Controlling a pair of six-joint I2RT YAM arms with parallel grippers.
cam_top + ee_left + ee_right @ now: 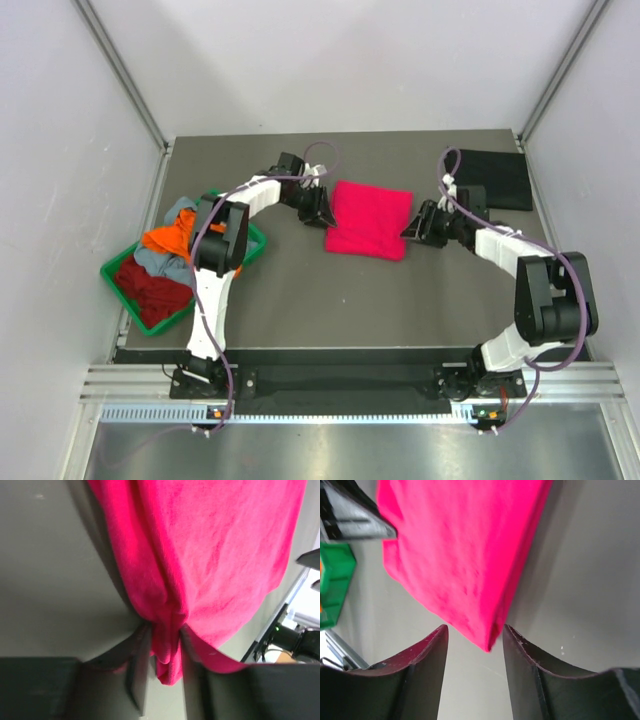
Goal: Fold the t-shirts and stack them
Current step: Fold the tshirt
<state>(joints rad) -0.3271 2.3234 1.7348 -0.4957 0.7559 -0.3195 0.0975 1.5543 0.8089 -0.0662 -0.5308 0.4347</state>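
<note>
Viewed from the near edge of the bench (330,300).

Near left: a green tray (118,293) holds the unfolded stock, with an orange tee (165,242) and a grey-blue tee (158,262) heaped over a dark red tee (150,290). They lie loosely crumpled, apparently waiting their turn within the left arm's reach.

Centre: the pink-red t-shirt (368,220) lies flat on the bench as a compact folded rectangle, with one arm at each short side. The left fingers (141,665) are opening around a gathered pinch of its hem, and creases radiate from that point. This suggests the edge is being let go. The right fingers (427,670) stand apart, straddling a corner of the folded cloth without touching it. They are probably placed either to let the corner rest or to take it up.

Far right: a black t-shirt (495,180) lies folded flat near the far corner, well apart from the pink-red one. It is likely the base of the stack, and the pink-red fold would go on top of it.
</note>
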